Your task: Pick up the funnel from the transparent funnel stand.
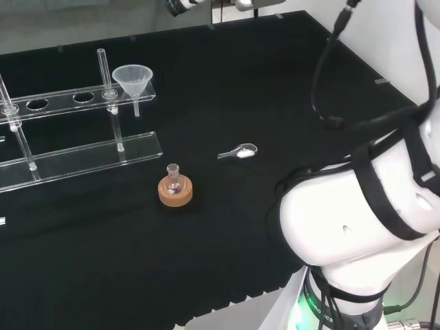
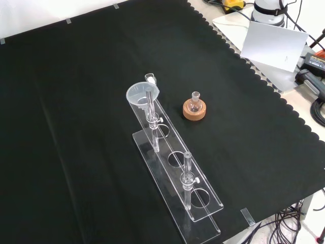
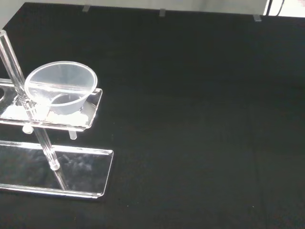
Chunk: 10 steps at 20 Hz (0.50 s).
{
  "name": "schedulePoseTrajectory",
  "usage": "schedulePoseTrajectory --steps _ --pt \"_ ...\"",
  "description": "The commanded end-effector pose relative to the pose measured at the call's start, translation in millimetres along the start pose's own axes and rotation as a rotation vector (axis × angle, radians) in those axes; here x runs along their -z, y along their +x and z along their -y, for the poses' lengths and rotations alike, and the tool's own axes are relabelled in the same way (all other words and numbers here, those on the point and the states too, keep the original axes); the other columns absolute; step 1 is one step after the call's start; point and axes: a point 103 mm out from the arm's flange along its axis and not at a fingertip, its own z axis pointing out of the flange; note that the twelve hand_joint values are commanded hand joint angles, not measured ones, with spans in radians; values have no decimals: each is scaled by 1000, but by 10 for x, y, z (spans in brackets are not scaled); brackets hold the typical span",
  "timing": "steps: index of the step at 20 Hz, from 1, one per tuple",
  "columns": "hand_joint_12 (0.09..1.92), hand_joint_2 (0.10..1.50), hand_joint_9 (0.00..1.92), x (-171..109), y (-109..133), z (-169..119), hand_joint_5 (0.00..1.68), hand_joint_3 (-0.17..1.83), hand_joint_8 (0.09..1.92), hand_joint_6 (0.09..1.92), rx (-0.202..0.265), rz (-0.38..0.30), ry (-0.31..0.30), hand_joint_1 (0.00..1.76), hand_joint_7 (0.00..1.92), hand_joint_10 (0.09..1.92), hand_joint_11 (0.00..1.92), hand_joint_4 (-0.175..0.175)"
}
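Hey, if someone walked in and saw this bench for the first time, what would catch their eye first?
Probably the clear funnel sitting in the end hole of the transparent funnel stand, at the left of the head view. Next, the small flask on its cork ring, standing alone on the black cloth in front of the stand. A small scoop lies to their right.

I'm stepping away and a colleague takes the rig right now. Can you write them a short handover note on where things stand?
Hand: its fingers can't be judged from these views, and nothing is being carried.
Funnel: seated in the end hole of the transparent funnel stand, stem hanging down through the upper shelf.
Nearby: small flask on a cork ring, and a small scoop lying on the black cloth.
Done: nothing yet.
Left: approach, grasp the funnel, lift it out of the stand.
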Motion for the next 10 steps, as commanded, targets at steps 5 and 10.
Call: schedulePoseTrajectory --steps 5,10 --pt "608 655 0 -57 224 -536 232 59 541 87 85 9 36 433 251 647 0 22" --pt "622 662 2 -115 354 -685 248 51 536 87 120 31 76 436 298 709 0 21"
